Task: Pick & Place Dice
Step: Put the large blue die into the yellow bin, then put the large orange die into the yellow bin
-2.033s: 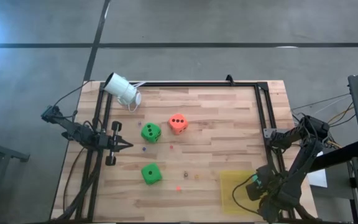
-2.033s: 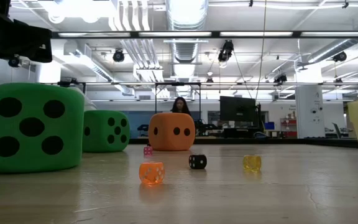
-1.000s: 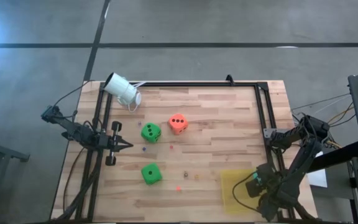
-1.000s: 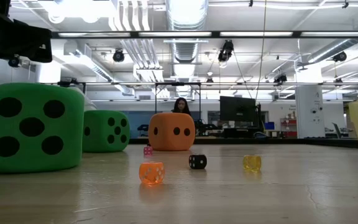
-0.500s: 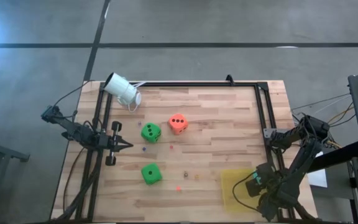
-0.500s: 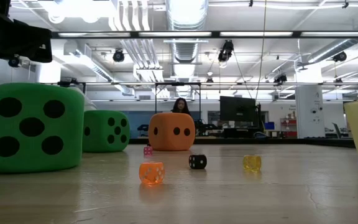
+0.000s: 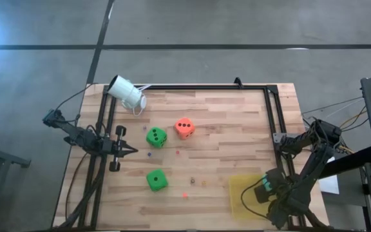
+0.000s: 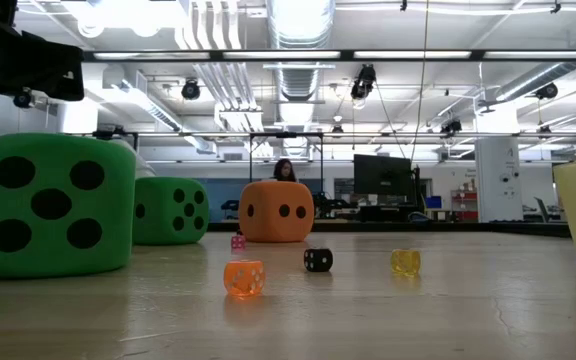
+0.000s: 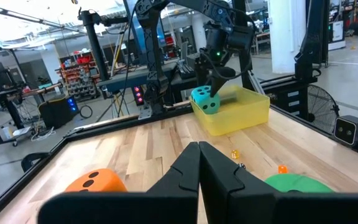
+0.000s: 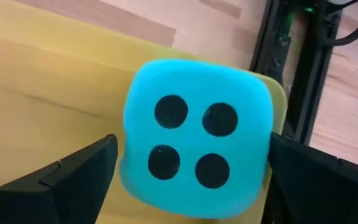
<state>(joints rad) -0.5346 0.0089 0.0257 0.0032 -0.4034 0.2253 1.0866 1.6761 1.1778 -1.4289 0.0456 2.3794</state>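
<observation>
**Four dice: teal one at the yellow bin, three out on the boards**

Look first at the teal die (image 10: 196, 138): it sits over the yellow bin (image 9: 244, 111) at the table's near right corner, four pips facing the right wrist camera. Your right gripper (image 7: 267, 187) is above that bin with its fingers (image 10: 67, 180) spread wide, one on each side of the die, with a gap showing on one side only. The bin's outer wall lies close to the black frame rail (image 7: 277, 122) on that side.

Out on the wooden table (image 7: 224, 122), the orange-red die (image 7: 184, 128) and one green die (image 7: 156, 136) sit just beside each other near the middle; the second green die (image 7: 156, 180) lies apart, nearer the front edge. Tiny coloured dice (image 8: 244, 277) dot the boards between these and the bin.

Your left gripper (image 7: 124, 149) waits at the left edge, fingers pressed together, holding nothing. White containers lie at the far left corner.
</observation>
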